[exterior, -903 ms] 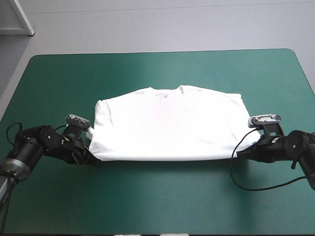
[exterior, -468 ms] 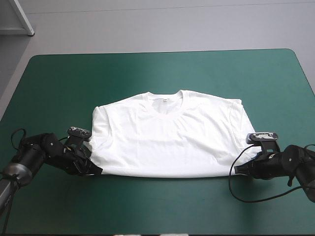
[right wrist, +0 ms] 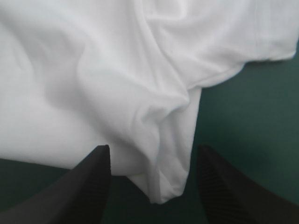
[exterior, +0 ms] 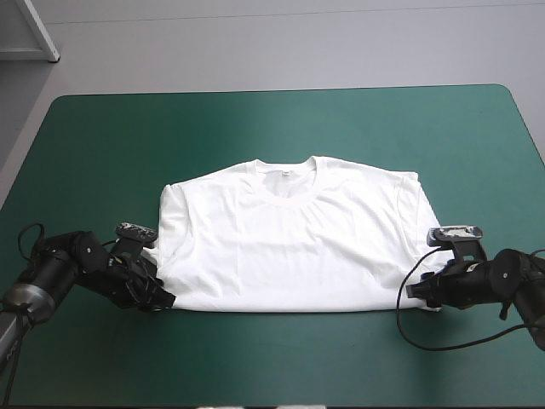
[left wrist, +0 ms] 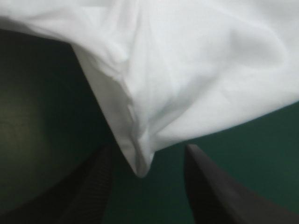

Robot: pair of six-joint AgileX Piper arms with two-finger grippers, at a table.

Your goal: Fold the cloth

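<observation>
T-shirt (exterior: 289, 243) lying flat on worktop (exterior: 255, 128); both end effectors standing open at its near corners.
The T-shirt is resting mid-worktop, collar toward the far edge. The left end effector (exterior: 162, 298) is sitting low at the near left corner, its black fingers (left wrist: 93, 186) apart, the corner's tip hanging between them unpinched. The right end effector (exterior: 417, 291) is sitting likewise at the near right corner, fingers (right wrist: 219, 186) apart around the cloth.

White T-shirt (exterior: 289, 243) flat on teal-green table (exterior: 255, 128)
</observation>
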